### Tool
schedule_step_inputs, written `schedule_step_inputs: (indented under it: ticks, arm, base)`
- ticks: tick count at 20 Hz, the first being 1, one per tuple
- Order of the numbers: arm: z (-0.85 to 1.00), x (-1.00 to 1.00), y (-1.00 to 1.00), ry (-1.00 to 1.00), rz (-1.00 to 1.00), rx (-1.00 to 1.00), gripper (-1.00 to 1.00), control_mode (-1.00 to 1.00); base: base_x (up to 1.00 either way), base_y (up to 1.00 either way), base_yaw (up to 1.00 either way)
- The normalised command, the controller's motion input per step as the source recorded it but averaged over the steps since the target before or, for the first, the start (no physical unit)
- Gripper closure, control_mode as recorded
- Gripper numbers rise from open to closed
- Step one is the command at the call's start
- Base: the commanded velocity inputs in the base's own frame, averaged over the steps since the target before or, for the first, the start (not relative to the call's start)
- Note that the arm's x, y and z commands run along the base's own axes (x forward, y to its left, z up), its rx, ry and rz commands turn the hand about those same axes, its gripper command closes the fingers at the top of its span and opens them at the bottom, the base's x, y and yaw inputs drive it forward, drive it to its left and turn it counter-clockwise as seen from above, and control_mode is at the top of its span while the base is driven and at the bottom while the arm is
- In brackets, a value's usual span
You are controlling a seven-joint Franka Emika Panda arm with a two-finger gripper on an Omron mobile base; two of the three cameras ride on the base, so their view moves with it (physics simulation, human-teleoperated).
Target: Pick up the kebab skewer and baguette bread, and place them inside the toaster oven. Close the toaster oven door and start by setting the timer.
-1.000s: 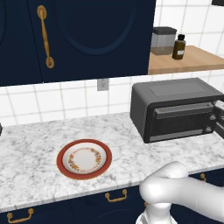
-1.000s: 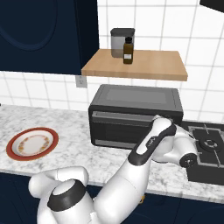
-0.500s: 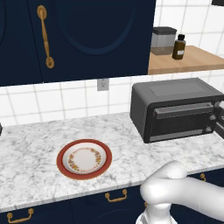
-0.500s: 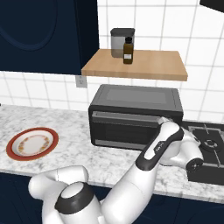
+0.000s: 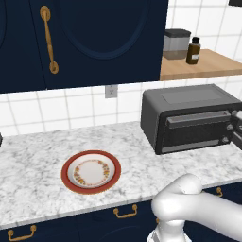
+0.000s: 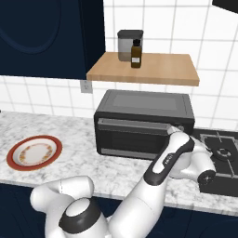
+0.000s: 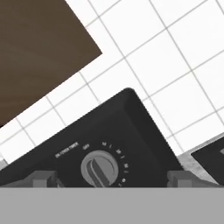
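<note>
The dark grey toaster oven (image 5: 194, 118) (image 6: 144, 122) stands on the marble counter with its glass door (image 6: 132, 139) shut, the bar handle (image 6: 132, 124) along the door's top edge. My gripper (image 6: 175, 131) (image 7: 111, 177) is at the oven's right front, facing the control panel. It is open, its dark fingertips (image 7: 43, 178) standing either side of the timer knob (image 7: 99, 168) without touching it. The kebab skewer and the baguette bread are out of view.
A red-rimmed patterned plate (image 5: 90, 171) (image 6: 34, 152) lies on the counter left of the oven. A wooden shelf (image 6: 144, 69) above the oven carries a canister (image 6: 128, 44) and a brown bottle (image 6: 135, 53). A black cooktop (image 6: 223, 153) adjoins the oven's right side.
The arm has swung its hand to the right along the oven's front toward the knob panel. The jaws stayed open; oven and plate have not moved.
</note>
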Motion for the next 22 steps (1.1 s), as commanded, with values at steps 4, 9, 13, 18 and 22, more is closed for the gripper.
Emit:
schedule_step_inputs:
  ticks: [4, 9, 13, 18, 22]
  arm:
    - [0.0, 0.02, 0.14, 0.0, -0.01, 0.0, -1.0, -1.0]
    - [0.0, 0.21, 0.25, 0.0, -0.03, 0.0, -1.0, -1.0]
    - [0.04, 0.37, 0.0, 0.01, -0.01, 0.01, -1.0, -1.0]
    - [0.0, 0.1, -0.01, 0.0, 0.0, 0.0, -1.0, -1.0]
    - [0.0, 0.0, 0.0, 0.0, 0.0, 0.0, -1.0, -1.0]
  base:
    - [0.0, 0.0, 0.0]
    - [0.0, 0.0, 0.0]
    - [0.0, 0.0, 0.0]
    - [0.0, 0.0, 0.0]
    - [0.0, 0.0, 0.0]
